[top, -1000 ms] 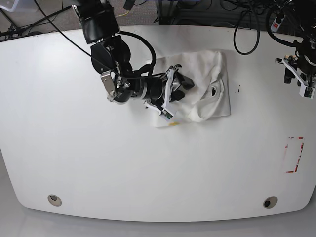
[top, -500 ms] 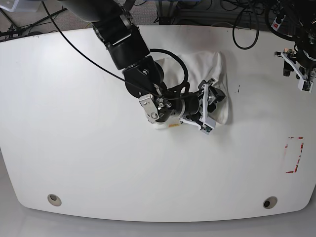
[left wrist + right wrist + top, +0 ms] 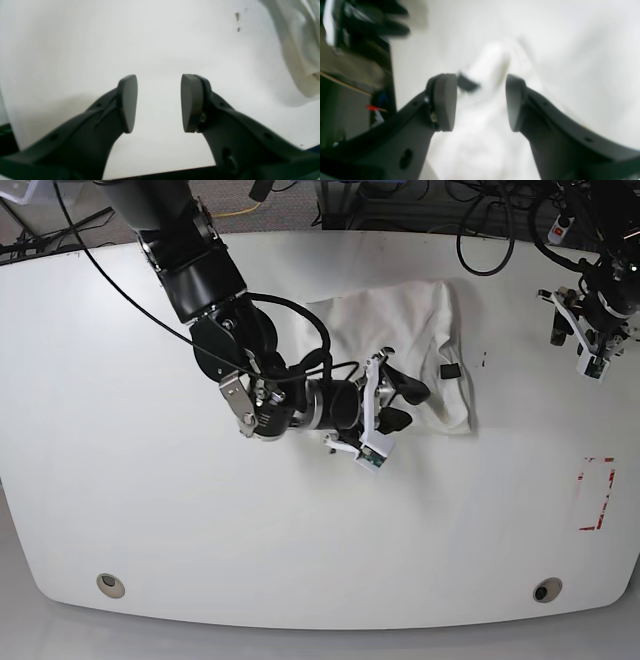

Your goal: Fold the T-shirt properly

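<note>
The white T-shirt (image 3: 400,330) lies folded and rumpled at the back middle of the table, a small black tag (image 3: 448,370) showing near its right edge. My right gripper (image 3: 401,406) hovers over the shirt's lower edge, open, nothing between its fingers. The right wrist view is blurred: white cloth (image 3: 480,140) lies beneath the open right gripper (image 3: 481,100), with the black tag (image 3: 467,85) just past the left finger. My left gripper (image 3: 590,332) stands open at the far right, well apart from the shirt. In the left wrist view, the left gripper (image 3: 158,102) is over bare table, the shirt (image 3: 297,37) at upper right.
A red tape outline (image 3: 597,493) marks the table at the right. Two round holes (image 3: 111,585) (image 3: 546,589) sit near the front edge. Cables (image 3: 490,240) hang past the back edge. A small dark speck (image 3: 484,361) lies right of the shirt.
My right arm swept right across the shirt, then drew back left. The shirt's right part now lies flatter, with the black tag showing. The left gripper barely shifted.
</note>
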Controlling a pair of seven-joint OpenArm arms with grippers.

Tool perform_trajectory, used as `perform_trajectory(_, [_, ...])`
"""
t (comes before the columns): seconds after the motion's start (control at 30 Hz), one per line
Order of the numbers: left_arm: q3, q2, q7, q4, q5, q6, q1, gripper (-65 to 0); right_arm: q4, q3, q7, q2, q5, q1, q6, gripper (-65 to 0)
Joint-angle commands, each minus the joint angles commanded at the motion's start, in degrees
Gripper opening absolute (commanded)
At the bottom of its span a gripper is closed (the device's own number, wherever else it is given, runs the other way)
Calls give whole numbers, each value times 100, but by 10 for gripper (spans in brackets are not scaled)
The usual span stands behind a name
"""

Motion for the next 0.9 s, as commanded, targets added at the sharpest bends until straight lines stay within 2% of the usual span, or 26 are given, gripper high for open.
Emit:
perform_trajectory(0.07, [185,0,0,35,0,0,-9,-393,105,-9,9,132,-26,-185,-167,-360])
perform_trajectory(0.1, [246,0,0,35,0,0,-44,-393,97,-18,9,158,-26,-264,-193,-360])
perform_trajectory(0.23, [281,0,0,26,9,0,-202,-393,88,-44,26,167,-70,-615,-220,-360])
perform_trajectory(0.3, [273,0,0,26,9,0,-202,-393,35,-79,26,132,-343,-791,-220,-360])
perform_trajectory(0.4, [220,-35,0,26,9,0,-202,-393,-167,-422,26,-149,-923,-862,-220,-360])
perform_trajectory(0.53, [-264,-35,0,26,0,0,-202,-393,-589,-870,35,-624,-1741,-897,-193,-360])
perform_trajectory(0.63, [-475,-35,0,26,-18,0,-202,-393,-862,-1108,35,-941,-2154,-897,-193,-360])
perform_trajectory(0.73, [-563,-53,0,26,9,0,-202,-393,-897,-1169,35,-1248,-2479,-888,-202,-360])
perform_trajectory(0.9, [-448,-185,0,26,-18,0,-202,-393,-695,-1143,26,-1442,-2523,-835,-220,-360])
